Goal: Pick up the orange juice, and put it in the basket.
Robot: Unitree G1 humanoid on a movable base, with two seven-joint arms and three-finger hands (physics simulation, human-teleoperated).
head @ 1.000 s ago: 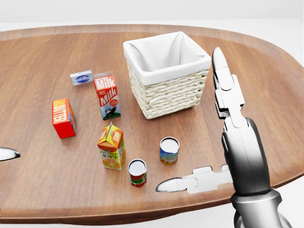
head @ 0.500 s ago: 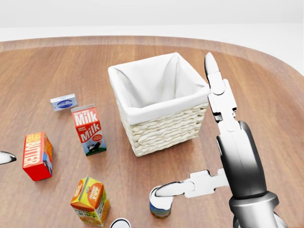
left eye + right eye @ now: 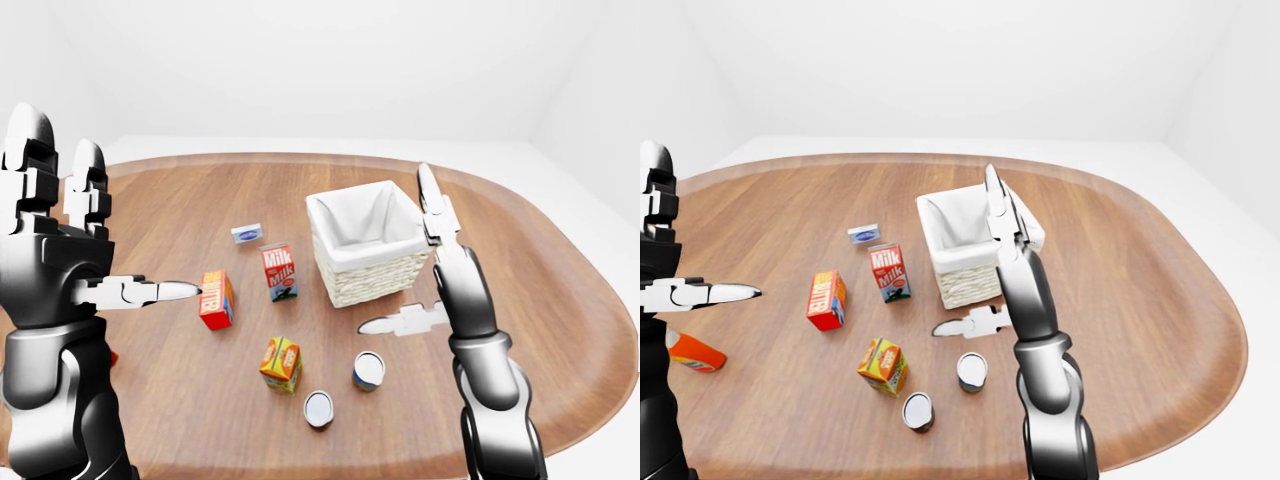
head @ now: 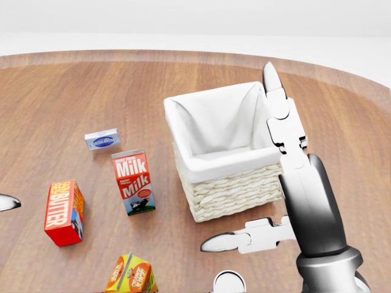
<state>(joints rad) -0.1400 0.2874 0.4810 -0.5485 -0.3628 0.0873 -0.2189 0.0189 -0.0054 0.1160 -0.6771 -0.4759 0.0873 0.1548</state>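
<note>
The oval brown wooden table shows smooth grain with a soft sheen. On it, the cream woven wicker basket looks rough and ribbed, lined with matt white cloth. Left of the basket, the red-and-white milk carton looks like printed card. Both robot hands, left and right, are glossy silver and black.

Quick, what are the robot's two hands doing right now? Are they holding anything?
Left robot hand: open, fingers spread, holding nothing.
Right robot hand: open, fingers spread, holding nothing.
</note>
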